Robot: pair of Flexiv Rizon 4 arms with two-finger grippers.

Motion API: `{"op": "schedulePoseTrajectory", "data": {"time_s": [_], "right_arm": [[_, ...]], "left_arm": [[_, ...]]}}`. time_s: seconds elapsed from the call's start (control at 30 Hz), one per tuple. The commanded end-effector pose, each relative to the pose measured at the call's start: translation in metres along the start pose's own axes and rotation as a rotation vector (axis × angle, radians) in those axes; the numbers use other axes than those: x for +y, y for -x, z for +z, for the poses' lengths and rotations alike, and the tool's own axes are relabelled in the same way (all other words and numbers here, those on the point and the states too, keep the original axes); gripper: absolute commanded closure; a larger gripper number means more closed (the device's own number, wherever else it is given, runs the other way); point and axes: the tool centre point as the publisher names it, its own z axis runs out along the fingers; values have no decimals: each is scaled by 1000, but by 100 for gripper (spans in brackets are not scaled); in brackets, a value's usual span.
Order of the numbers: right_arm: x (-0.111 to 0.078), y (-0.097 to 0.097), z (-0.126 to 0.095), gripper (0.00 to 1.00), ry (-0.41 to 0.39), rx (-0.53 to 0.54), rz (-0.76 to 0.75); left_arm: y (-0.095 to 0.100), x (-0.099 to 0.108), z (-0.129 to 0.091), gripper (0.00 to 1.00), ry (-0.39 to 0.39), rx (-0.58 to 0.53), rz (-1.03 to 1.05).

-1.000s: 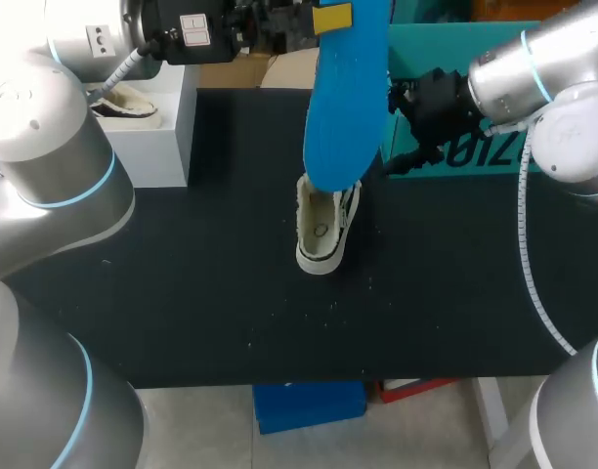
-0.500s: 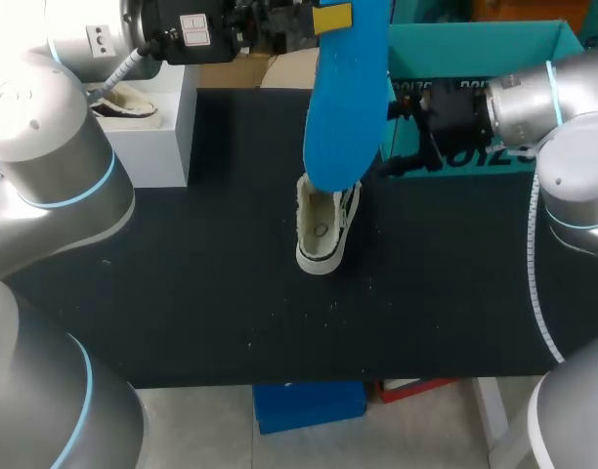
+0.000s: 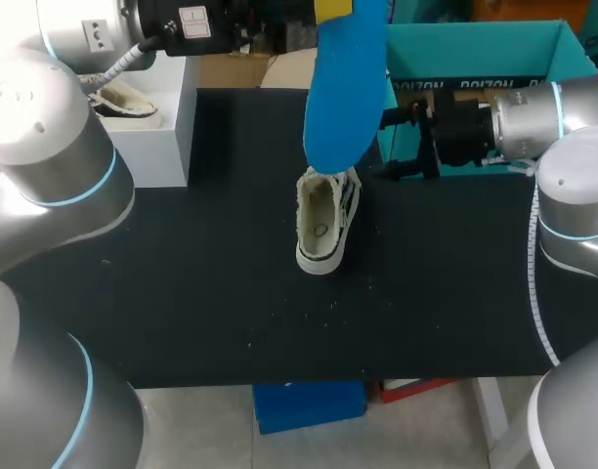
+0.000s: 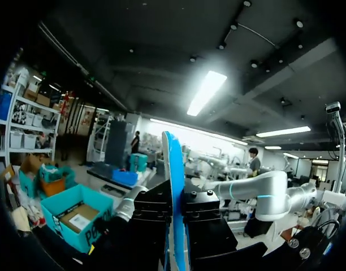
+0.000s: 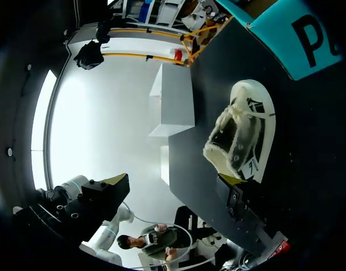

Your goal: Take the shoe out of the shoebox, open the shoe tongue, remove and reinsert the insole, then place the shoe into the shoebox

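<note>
Black desk (image 3: 182, 293) centre stage, shoe (image 3: 323, 230) sitting on its sole near the teal shoebox (image 3: 455, 54), left end effector (image 4: 177, 212) pinching the blue insole (image 3: 343, 98) above its opening, right end effector (image 3: 397, 144) spread wide alongside: reinsertion looks on, so next the insole needs lowering and turning toward the right end effector

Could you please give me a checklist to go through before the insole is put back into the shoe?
1. Grip: left pincer shut on blue insole, ok.
2. Alignment: insole hangs over the shoe in the head view, ok.
3. Pose: shoe upright on the table, opening up, ok.
4. Support: right pincer steadying shoe, not ok; open beside it.
5. Opening wide enough for insole: cannot tell.
</note>
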Motion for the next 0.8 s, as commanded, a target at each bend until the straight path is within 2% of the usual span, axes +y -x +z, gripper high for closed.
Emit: {"op": "schedulePoseTrajectory", "data": {"time_s": [0.03, 0.57, 0.63, 0.67, 0.8], "right_arm": [[0, 0, 1, 0, 1, -1, -1], [0, 0, 1, 0, 1, -1, -1], [0, 0, 1, 0, 1, -1, -1], [0, 0, 1, 0, 1, -1, -1], [0, 0, 1, 0, 1, -1, -1]], "left_arm": [[-2, 16, 17, 100, 276, -529, 585], [-2, 16, 17, 100, 276, -529, 585], [-10, 24, 18, 100, 213, -486, 691], [-11, 36, 17, 100, 193, -461, 705], [-7, 61, 11, 100, 189, -412, 697]]}}
